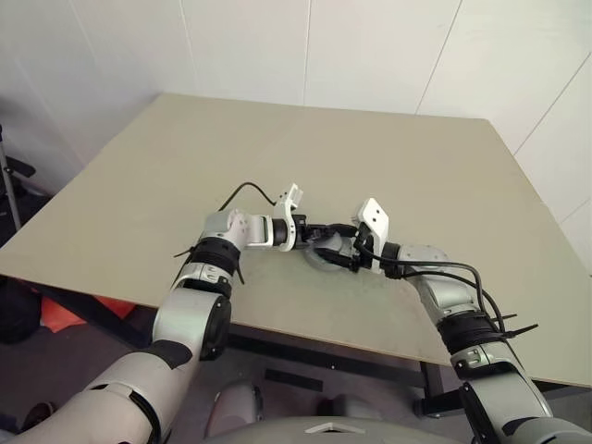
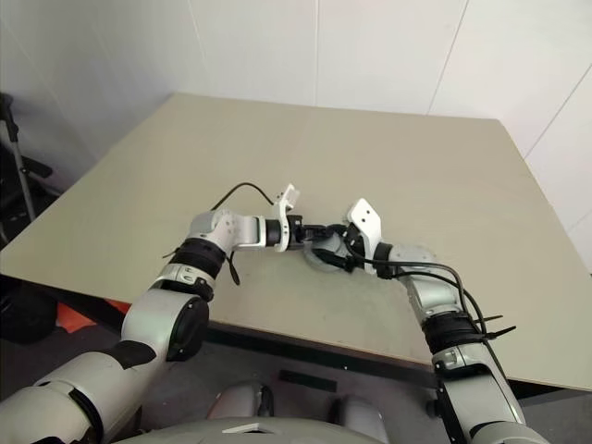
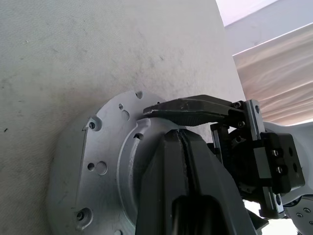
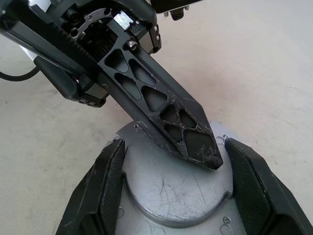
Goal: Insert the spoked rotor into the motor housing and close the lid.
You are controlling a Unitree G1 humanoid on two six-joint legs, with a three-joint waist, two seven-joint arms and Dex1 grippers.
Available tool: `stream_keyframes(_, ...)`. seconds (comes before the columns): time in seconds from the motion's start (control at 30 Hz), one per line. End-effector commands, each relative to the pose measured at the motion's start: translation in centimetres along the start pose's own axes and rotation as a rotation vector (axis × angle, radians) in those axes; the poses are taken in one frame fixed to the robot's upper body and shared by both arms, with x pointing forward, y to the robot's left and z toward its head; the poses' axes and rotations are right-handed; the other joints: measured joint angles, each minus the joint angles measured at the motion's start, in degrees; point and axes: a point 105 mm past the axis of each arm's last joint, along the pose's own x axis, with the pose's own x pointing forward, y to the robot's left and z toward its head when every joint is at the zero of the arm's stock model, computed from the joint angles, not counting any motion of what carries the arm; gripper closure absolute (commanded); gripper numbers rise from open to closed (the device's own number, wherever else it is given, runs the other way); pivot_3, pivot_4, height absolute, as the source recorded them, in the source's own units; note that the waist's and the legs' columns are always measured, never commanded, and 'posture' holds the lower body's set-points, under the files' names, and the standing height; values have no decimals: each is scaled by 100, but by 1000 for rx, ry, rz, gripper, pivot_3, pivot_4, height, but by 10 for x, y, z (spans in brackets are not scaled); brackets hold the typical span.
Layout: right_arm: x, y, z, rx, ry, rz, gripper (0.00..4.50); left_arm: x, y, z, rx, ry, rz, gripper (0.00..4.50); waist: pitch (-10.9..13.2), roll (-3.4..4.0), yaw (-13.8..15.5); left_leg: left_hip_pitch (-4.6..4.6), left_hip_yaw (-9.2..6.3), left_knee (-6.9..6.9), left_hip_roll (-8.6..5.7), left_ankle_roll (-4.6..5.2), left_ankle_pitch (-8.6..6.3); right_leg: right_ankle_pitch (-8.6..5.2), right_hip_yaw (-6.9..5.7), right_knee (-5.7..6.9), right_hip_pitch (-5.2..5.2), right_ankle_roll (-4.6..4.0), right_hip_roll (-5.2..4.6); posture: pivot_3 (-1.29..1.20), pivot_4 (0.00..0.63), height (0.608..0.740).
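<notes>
Grey lid [image 4: 171, 191], closed left hand [image 4: 208, 156] pressing

I see the round silver metal motor housing [image 4: 168, 196] lying flat, a raised scratched grey disc face up on its holed flange. It sits between my right pincer [image 4: 171, 191] fingers, under my left pincer [image 4: 208, 156] tip.

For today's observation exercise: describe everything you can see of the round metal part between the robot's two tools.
The housing is a squat round silver part, scratched on its raised flat centre, with a wider flange drilled with small holes. It lies flat on the table. The right tool straddles its raised centre with fingers wide; the shut left tool rests its tip on top.
</notes>
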Motion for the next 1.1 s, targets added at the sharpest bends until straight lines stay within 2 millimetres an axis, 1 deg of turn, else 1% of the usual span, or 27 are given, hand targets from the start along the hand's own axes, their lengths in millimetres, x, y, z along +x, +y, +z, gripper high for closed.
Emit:
stream_keyframes(0.03, -6, -3, -19, 58, 76, -28, 63, -5, 13, -4, -1, 14, 56, 4500, 0, 0, 1, 0, 0, 0, 0, 0, 0, 0, 0, 0, 0, 0, 0, 0, 0, 740)
stream_keyframes(0.2, -6, 2, -17, 45, 73, -9, 25, -10, 16, 3, -5, -18, 67, 4500, 0, 0, 0, -4, 0, -10, 0, 0, -1, 0, 0, -3, -5, 0, 0, 0, 0, 740)
stream_keyframes(0.3, -8, 1, -19, 42, 76, -11, 25, -12, 16, 8, -4, -34, 69, 4500, 0, 0, -1, -9, 1, -12, 0, 2, 0, 0, 0, -5, -9, 0, 0, 0, 0, 740)
stream_keyframes(0.43, -13, -3, -15, 51, 67, -8, 25, -15, 14, 13, -7, -48, 56, 4500, 4, 2, 7, -12, 1, -13, -1, 3, -3, 0, -1, -13, -9, -1, 0, 0, 0, 740)
stream_keyframes(0.53, -15, -7, -14, 44, 64, -18, 25, -12, 6, 9, -3, -15, 16, 4500, 4, 2, 24, -19, 1, -14, -2, 11, -5, 0, -2, -21, -10, -1, -1, 0, 0, 740)
stream_keyframes(0.63, -16, -10, -13, 41, 61, -26, 25, -8, 4, 0, 21, 35, 12, 4500, 5, 2, 25, -22, 2, -14, -3, 17, -7, 0, -2, -26, -10, -1, -2, 0, 0, 740)
stream_keyframes(0.7, -16, -11, -12, 42, 55, -31, 25, -7, 1, -2, 28, 47, 0, 4500, 5, 2, 29, -22, 3, -14, -3, 18, -7, 1, -2, -26, -10, -1, -3, 0, 0, 740)
stream_keyframes(0.9, -17, -14, 1, 87, -5, -35, 25, -9, 1, -2, 35, 47, -3, 4500, 6, 4, 36, -23, 3, -14, -3, 24, -3, 1, -2, -26, -11, -1, -3, 0, 0, 740)
stream_keyframes(1.03, -22, -17, 23, 106, -72, -20, 25, -9, 1, -1, 34, 43, -1, 4500, 10, 6, 38, -27, 3, -14, -3, 29, -1, 1, -2, -27, -13, -1, -2, 0, 0, 740)
stream_keyframes(1.1, -24, -16, 30, 102, -86, -3, 25, -9, 1, -1, 34, 41, 0, 4500, 12, 6, 40, -34, 3, -15, -3, 30, -1, 1, -2, -27, -19, -1, -2, 0, 0, 740)
